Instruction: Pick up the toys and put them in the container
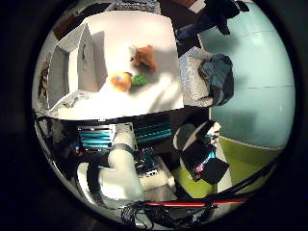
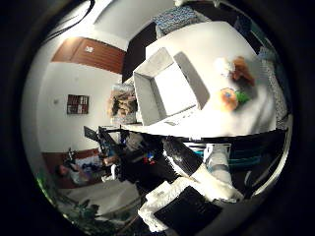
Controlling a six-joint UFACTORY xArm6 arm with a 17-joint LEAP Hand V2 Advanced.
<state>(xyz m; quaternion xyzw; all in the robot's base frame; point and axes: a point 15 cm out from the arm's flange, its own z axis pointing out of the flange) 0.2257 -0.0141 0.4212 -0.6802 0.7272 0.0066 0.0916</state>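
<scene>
White cloth covers the table, and on it stands the open white cardboard box, the container for this job. As far as I can see its floor is bare; nothing has gone in yet. Both toys lie on the cloth beside the box, outside it. One is a brown and white plush animal, lying on its side a little farther from the box. The other is a round orange plush toy with a green end, near the box's side wall and just beside the first toy; whether the two touch I cannot tell.

So the task looks to be at its very start: neither toy is lifted, neither is stored, and both picks and both drops are left to do.

The robot hand sits well away from the table, with the whole tabletop small in both palm views, so it is high or drawn back from the toys. Only white and black parts of its body and the arm show at the edges. I cannot tell whether its fingers are spread or curled, though nothing appears held.

Part of the box's interior behind the near wall is hidden. The toys are too small to make out what creatures they are.
</scene>
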